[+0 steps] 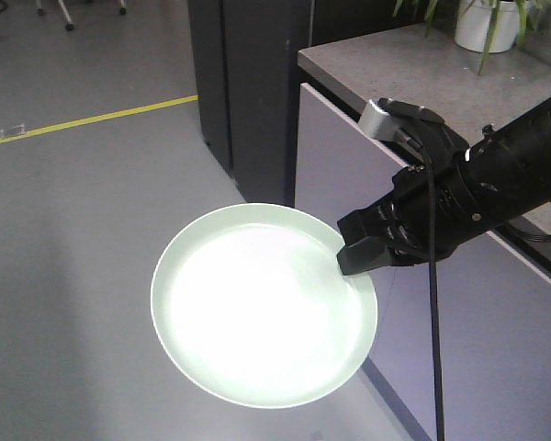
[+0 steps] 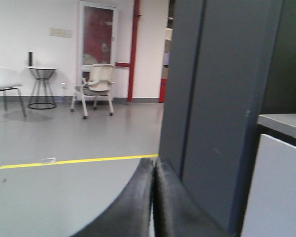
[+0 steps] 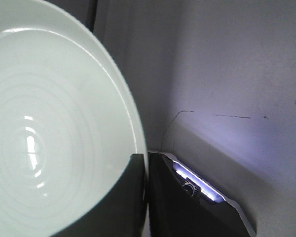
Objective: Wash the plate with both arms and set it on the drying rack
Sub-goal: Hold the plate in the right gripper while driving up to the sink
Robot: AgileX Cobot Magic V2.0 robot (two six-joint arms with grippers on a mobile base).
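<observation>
Over grey floor (image 1: 73, 230), beside a pale cabinet front (image 1: 340, 156): plate (image 1: 257, 312) held in air, hollow side up. Right gripper (image 1: 354, 255) clamped on its right rim. Left gripper (image 2: 154, 165) fingers pressed together. Yellow line (image 1: 92, 118) crosses floor. Potted plant (image 1: 487, 23) on speckled tabletop (image 1: 422, 73). Chair (image 2: 96, 86) near far wall.
</observation>
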